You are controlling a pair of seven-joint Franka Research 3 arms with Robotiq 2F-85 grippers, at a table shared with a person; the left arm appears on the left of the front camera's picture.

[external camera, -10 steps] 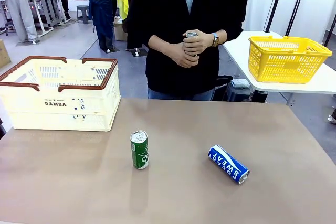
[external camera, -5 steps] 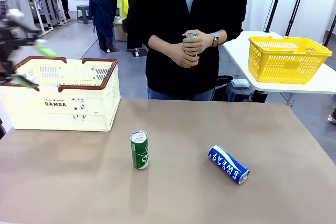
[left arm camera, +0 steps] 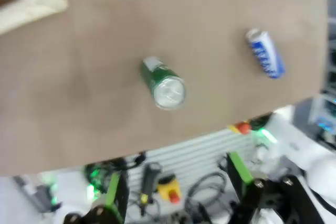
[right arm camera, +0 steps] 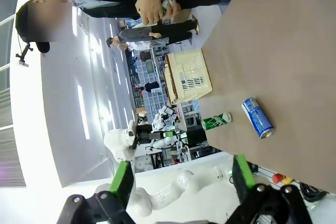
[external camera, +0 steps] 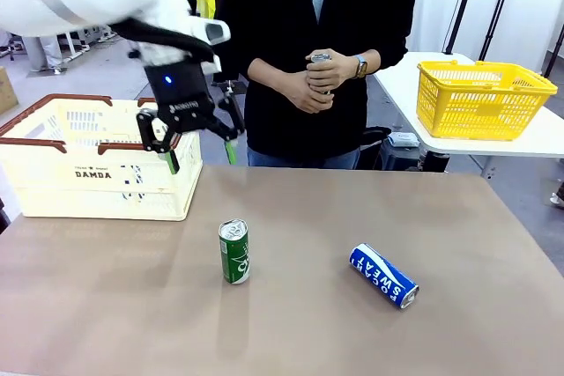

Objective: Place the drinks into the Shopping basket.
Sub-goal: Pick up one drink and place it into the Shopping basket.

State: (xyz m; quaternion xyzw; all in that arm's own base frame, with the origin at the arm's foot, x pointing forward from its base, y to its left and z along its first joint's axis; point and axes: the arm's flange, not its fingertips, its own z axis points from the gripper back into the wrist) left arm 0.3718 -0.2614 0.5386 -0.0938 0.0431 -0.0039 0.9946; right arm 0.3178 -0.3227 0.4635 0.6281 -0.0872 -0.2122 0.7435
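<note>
Shopping basket (external camera: pixel 97 160), cream with a brown rim and marked "DAMDA", is set at the far left of the table (external camera: pixel 115 305); its inside is hidden by the near wall. Just right of it the left gripper (external camera: pixel 201 156) is held above the table, jaws spread and empty. The green can (external camera: pixel 233 252) is stood upright near the middle. Behind it, a small can (external camera: pixel 322 58) is clasped in the person's hands (external camera: pixel 313 85). Further right the blue can (external camera: pixel 384 276), lettered "SWEAT", is laid on its side. A yellow mesh basket (external camera: pixel 482 97) is set on a side table (external camera: pixel 538 143). The right gripper (right arm camera: pixel 182 182) is held open and empty.

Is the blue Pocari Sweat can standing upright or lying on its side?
Lying on its side: the blue can rests lengthwise on the table.
</note>
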